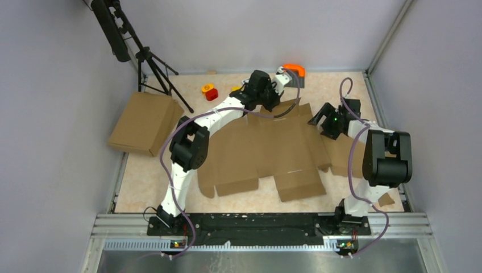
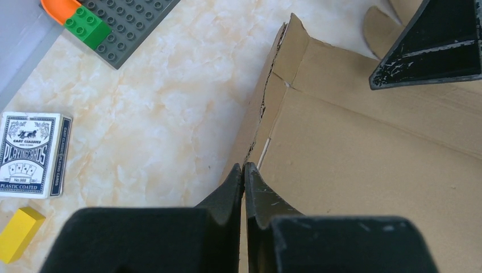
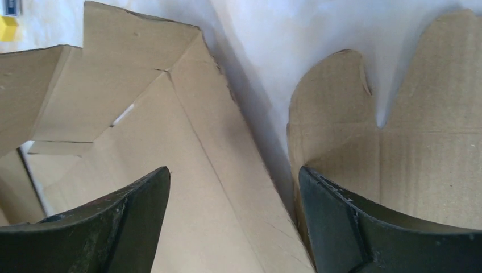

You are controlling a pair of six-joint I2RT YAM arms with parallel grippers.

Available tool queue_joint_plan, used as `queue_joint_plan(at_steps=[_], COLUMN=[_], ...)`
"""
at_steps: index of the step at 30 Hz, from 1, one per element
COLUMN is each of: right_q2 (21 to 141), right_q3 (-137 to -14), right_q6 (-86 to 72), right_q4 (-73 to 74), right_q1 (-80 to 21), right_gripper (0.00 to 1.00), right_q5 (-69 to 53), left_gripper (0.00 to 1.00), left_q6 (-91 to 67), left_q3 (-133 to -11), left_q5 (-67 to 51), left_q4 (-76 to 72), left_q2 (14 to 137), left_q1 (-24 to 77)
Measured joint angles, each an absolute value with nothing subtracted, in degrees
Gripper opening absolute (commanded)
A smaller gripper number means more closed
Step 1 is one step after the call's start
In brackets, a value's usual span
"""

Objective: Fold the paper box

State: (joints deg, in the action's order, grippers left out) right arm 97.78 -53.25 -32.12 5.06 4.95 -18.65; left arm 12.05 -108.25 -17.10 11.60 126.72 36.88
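The paper box is a wide brown die-cut sheet lying across the middle of the table. My left gripper is at its far edge. In the left wrist view the gripper is shut on a raised edge flap of the sheet. My right gripper is at the sheet's far right corner. In the right wrist view it is open, with a tilted flap of the box between its fingers. One right finger shows in the left wrist view.
A smaller notched cardboard blank lies just right of the box, under the right arm. Another brown box and a tripod are at the left. Playing cards, a yellow block and a grey baseplate lie beyond the far edge.
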Motion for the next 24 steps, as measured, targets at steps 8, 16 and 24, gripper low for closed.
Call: queue_joint_plan(at_steps=[8,16,24], right_q2=[98.83,93.34,91.83], right_q3=[-51.2,-50.13,-50.13], right_q6=[-32.71,-29.67,-27.0], right_q4=[2.42,5.93,8.95], right_q1=[4.8,-0.84,-6.57], right_gripper=[0.5,0.33,0.21], right_q5=[-24.51,-19.7,-14.87], left_gripper=[0.03,0.03,0.03], left_q6=[11.79,10.2,8.75], left_q3=[-108.05,-108.05,-108.07], left_q5=[-17.12,-18.06,-18.63], left_q4=[11.46,11.55,12.32], left_q2=[126.69,126.69,126.69], left_q1=[36.4,35.31,35.18])
